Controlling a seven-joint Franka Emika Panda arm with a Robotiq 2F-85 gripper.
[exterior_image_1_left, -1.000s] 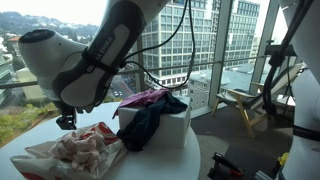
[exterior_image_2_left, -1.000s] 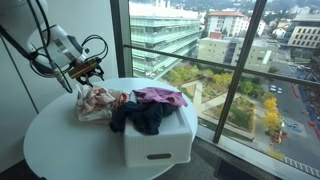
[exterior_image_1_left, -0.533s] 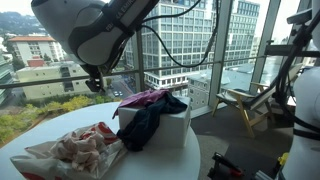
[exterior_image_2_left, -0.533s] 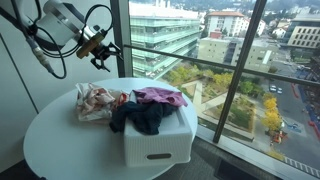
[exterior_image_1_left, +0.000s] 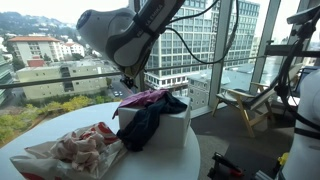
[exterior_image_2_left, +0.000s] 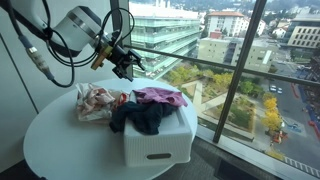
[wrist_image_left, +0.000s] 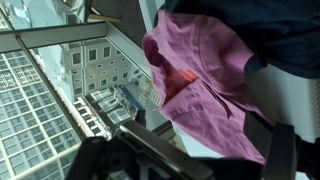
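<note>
The end effector (exterior_image_2_left: 126, 64) has lifted away from the crumpled floral cloth (exterior_image_2_left: 95, 101) on the round white worktop (exterior_image_2_left: 60, 140) and swung across, now hanging above the magenta fabric garment (exterior_image_2_left: 160, 96) on the white plastic basket (exterior_image_2_left: 160, 142)

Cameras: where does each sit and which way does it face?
An exterior view: low beside the round white table, facing the windows; arm close, open gripper.
An exterior view: higher, windows at picture right, over the floral pink cloth; arm from picture left.
Wrist view: past the gripper, down onto the magenta garment.
Both exterior views share the white plastic basket.
</note>
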